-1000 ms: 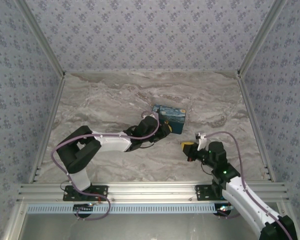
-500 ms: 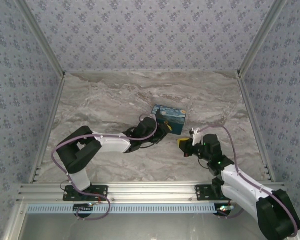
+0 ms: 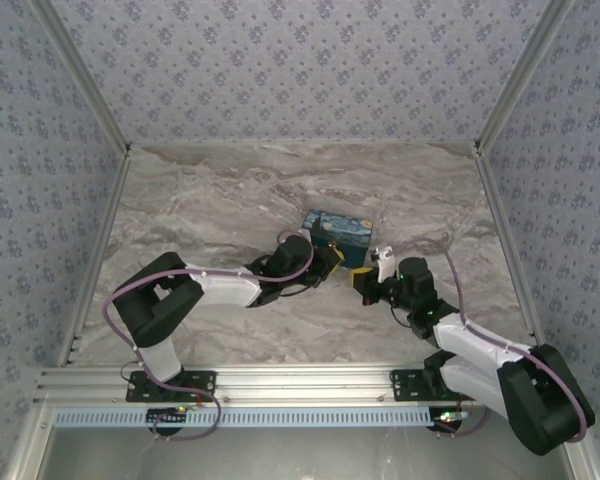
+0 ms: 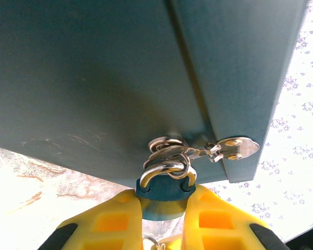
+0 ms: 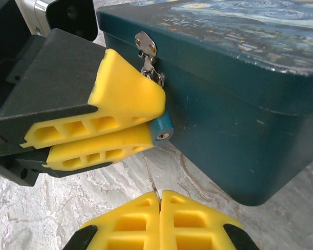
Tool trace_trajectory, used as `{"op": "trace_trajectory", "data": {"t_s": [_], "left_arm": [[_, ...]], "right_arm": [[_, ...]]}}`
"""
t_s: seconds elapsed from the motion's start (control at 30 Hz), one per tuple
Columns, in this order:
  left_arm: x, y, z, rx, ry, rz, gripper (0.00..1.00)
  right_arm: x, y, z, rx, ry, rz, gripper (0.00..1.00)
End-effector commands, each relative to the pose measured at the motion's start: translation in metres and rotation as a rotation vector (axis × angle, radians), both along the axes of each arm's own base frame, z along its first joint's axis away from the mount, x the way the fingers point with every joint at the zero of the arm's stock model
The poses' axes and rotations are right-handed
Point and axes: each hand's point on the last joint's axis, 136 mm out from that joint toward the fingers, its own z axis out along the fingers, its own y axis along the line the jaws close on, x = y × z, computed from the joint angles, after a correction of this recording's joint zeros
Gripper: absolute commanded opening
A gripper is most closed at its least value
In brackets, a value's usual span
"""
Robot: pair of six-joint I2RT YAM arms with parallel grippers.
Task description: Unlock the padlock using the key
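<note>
Pressed against the dark teal box (image 5: 240,88), hung on its hasp (image 5: 145,44): the padlock (image 5: 160,130), squeezed in the left gripper (image 4: 164,202) between yellow pads (image 5: 130,99), keyhole (image 5: 164,136) end bare, facing the right gripper (image 5: 160,200). Pinched tight there: the key (image 5: 151,177), upright, tip aimed apparently just beside the keyhole, not touching.

Box wall (image 5: 224,104) behind padlock (image 5: 161,127), left pincer (image 5: 148,121) flanking it, keyhole (image 5: 161,136) end clear
</note>
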Motion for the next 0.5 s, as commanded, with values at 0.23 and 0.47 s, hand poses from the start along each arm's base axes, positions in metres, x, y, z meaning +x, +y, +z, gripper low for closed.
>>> {"op": "trace_trajectory", "data": {"t_s": [0.23,0.47], "left_arm": [[-0.0023,-0.0069,0.0206,-0.070,-0.030,-0.010,0.13],[-0.0035,-0.0076,0.0194,-0.071,-0.027,-0.012,0.13]], "right_arm": [[0.0195,0.0002,0.0118,-0.023,-0.075,-0.030,0.00],[0.0209,-0.0005,0.0135,-0.017,-0.081,-0.034,0.00]]}}
